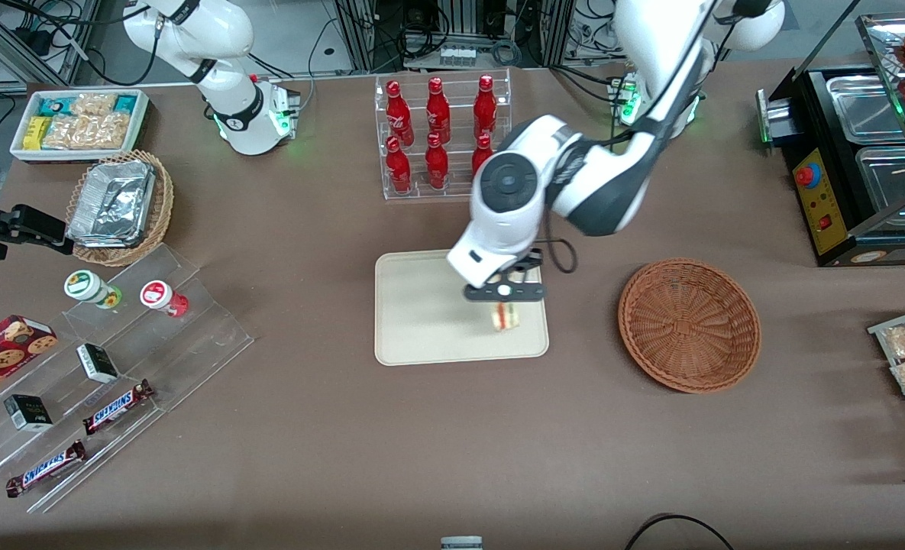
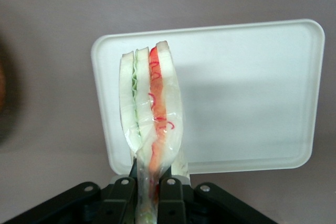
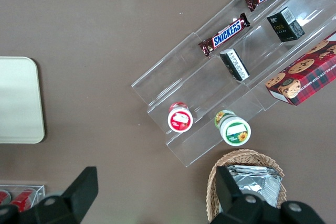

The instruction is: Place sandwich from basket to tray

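Note:
My left gripper [image 1: 504,301] hangs over the cream tray [image 1: 421,313], above the tray's end nearest the basket, and is shut on the sandwich [image 1: 505,316]. The wrist view shows the sandwich [image 2: 152,114] as a wrapped wedge of pale bread with green and red-orange layers, pinched at its narrow end between the two black fingers [image 2: 171,198]. It hangs over the tray [image 2: 247,93]. The reddish-brown woven basket [image 1: 689,325] stands empty beside the tray, toward the working arm's end of the table.
A clear rack of red bottles [image 1: 441,134] stands farther from the front camera than the tray. A black appliance with metal pans [image 1: 861,164] sits at the working arm's end. Acrylic steps with snacks [image 1: 93,374] and a tan foil basket [image 1: 120,206] lie toward the parked arm's end.

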`<action>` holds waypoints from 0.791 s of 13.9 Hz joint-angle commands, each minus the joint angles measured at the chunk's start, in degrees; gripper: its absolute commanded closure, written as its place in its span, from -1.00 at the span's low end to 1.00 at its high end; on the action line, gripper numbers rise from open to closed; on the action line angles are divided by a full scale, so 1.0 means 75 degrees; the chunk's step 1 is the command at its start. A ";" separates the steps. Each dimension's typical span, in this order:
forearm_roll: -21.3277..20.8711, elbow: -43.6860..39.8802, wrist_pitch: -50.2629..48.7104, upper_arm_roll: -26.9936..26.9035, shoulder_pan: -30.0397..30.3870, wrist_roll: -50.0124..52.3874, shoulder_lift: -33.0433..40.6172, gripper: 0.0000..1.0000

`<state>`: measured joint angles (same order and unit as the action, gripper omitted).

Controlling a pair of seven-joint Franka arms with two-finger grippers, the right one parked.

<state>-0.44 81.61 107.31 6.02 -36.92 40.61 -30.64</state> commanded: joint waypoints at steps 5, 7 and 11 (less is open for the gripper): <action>0.0023 -0.0288 0.0938 -0.0112 -0.0643 0.0527 -0.1082 1.00; 0.0000 -0.0299 0.1007 -0.0112 -0.0772 0.0527 -0.1257 1.00; -0.0035 -0.0218 0.1172 -0.0112 -0.0936 0.0515 -0.1387 1.00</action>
<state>-0.45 81.33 116.02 5.96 -42.24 43.70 -39.93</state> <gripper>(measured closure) 0.850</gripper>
